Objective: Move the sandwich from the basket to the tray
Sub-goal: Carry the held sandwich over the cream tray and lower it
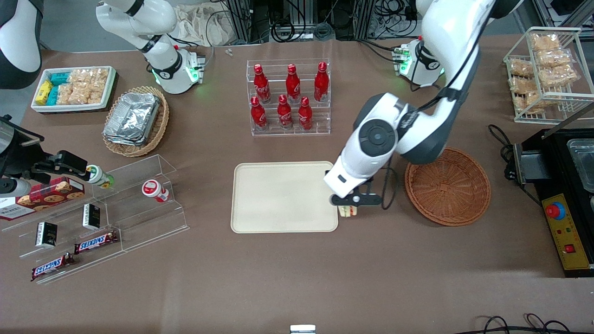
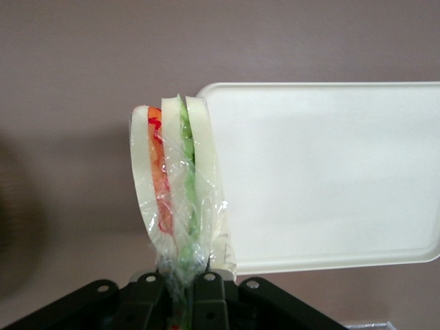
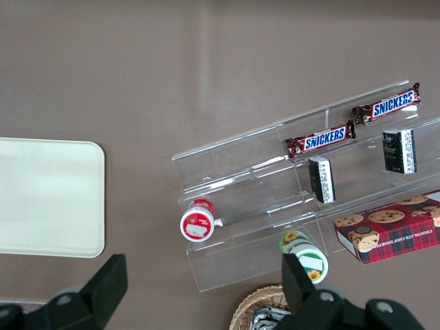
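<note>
My left gripper (image 1: pixel 349 207) is shut on the sandwich (image 1: pixel 348 211), a wrapped white-bread wedge with orange-red and green filling. It holds it above the table just off the tray's edge, between the tray (image 1: pixel 283 197) and the basket (image 1: pixel 448 186). In the left wrist view the sandwich (image 2: pixel 176 185) hangs from the gripper (image 2: pixel 177 292) by its pinched wrap, beside a rounded corner of the cream-beige tray (image 2: pixel 330 172). The tray is bare. The round reddish-brown wicker basket is empty.
A clear rack of red bottles (image 1: pixel 288 97) stands farther from the front camera than the tray. A tan oval basket of foil containers (image 1: pixel 135 119), a white bin of snacks (image 1: pixel 74 88) and a clear stepped shelf (image 1: pixel 106 218) lie toward the parked arm's end. A black machine (image 1: pixel 564 199) and a wire rack (image 1: pixel 550 74) stand past the basket.
</note>
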`<state>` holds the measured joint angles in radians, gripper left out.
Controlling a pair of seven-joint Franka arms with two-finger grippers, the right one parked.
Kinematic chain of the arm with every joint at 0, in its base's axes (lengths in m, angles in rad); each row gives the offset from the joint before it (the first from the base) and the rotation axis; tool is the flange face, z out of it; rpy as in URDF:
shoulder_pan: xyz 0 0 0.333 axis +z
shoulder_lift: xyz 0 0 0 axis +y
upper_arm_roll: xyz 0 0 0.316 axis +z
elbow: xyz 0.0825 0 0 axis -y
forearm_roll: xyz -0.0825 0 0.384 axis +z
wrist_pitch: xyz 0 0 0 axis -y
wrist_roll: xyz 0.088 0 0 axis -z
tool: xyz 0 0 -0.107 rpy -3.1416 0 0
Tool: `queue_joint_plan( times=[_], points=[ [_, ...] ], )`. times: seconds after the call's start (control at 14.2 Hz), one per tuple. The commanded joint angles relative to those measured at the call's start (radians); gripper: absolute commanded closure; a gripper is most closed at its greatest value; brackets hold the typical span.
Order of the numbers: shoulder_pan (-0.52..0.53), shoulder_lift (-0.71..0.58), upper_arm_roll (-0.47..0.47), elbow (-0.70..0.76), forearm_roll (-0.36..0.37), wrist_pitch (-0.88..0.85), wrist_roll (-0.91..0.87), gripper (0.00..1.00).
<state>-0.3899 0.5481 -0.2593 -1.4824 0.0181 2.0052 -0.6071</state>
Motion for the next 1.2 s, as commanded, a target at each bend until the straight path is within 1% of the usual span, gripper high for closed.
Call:
queue_joint_plan(
  times=[0.0,0.14,0.56,0.63,0.7,0.77,0.84,0.91,1.12],
  points=[
    [-0.029,0.076,0.008,0.044,0.014,0.055,-0.028,1.00],
    [-0.069,0.101,0.009,0.039,0.023,0.110,-0.022,1.00],
    [-0.072,0.188,0.009,0.037,0.022,0.155,-0.008,1.00],
    [-0.072,0.196,0.011,0.037,0.022,0.158,-0.008,0.99],
    [-0.070,0.199,0.011,0.037,0.022,0.158,-0.008,0.96],
    [-0.072,0.200,0.011,0.036,0.022,0.159,-0.010,0.71],
    [-0.070,0.199,0.011,0.036,0.022,0.158,-0.008,0.15],
    [-0.069,0.197,0.011,0.034,0.023,0.158,-0.010,0.01],
    [-0.058,0.171,0.011,0.036,0.011,0.135,-0.026,0.01]
  ],
)
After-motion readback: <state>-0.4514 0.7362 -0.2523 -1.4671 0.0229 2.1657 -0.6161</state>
